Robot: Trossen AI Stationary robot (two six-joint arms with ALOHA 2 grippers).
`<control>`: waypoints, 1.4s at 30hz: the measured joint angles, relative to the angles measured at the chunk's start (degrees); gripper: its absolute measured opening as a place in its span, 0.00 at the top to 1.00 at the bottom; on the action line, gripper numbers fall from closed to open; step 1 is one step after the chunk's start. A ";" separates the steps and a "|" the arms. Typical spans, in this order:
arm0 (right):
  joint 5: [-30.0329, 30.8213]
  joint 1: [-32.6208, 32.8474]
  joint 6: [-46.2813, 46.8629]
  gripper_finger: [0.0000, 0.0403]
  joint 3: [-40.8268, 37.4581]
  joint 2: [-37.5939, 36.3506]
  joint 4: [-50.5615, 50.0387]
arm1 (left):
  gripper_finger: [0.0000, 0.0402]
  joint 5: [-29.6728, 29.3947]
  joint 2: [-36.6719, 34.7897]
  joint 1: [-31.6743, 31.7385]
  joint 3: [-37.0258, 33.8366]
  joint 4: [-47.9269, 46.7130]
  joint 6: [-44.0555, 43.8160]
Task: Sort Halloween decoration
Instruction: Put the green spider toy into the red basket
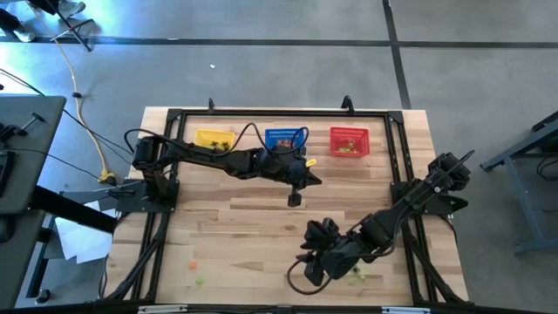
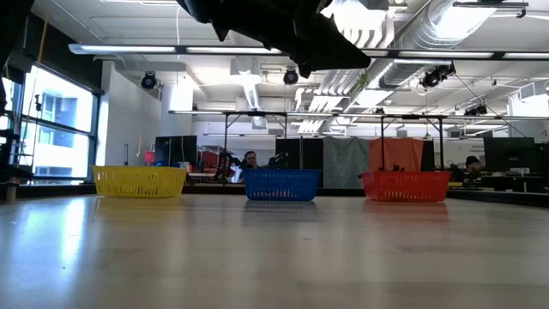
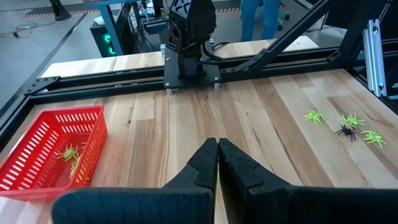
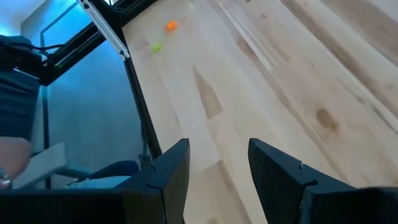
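Halloween decoration pieces lie loose on the wooden table: an orange one [image 4: 170, 25] and a light green one [image 4: 155, 46] near the front left, and green spiders [image 3: 314, 116] with a black spider [image 3: 345, 130] near the front right. More green spiders [image 3: 69, 153] lie in the red basket [image 3: 37, 134]. My left gripper [image 3: 217, 157] hangs shut and empty above the table's middle [image 1: 295, 197]. My right gripper [image 4: 217, 163] is open and empty, above the table's front middle [image 1: 307, 263], pointing down toward the near left.
Yellow [image 1: 214, 138], blue [image 1: 283, 139] and red [image 1: 349, 141] mesh baskets stand in a row along the far edge. A black frame [image 1: 261, 112] runs around the table. Bare wood lies between the two grippers. People sit in the room behind the table [image 2: 250, 160].
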 joint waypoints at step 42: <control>40.19 8.93 41.89 0.60 -16.58 -4.00 -43.26 | 1.00 -0.04 0.00 0.00 0.02 0.46 -1.40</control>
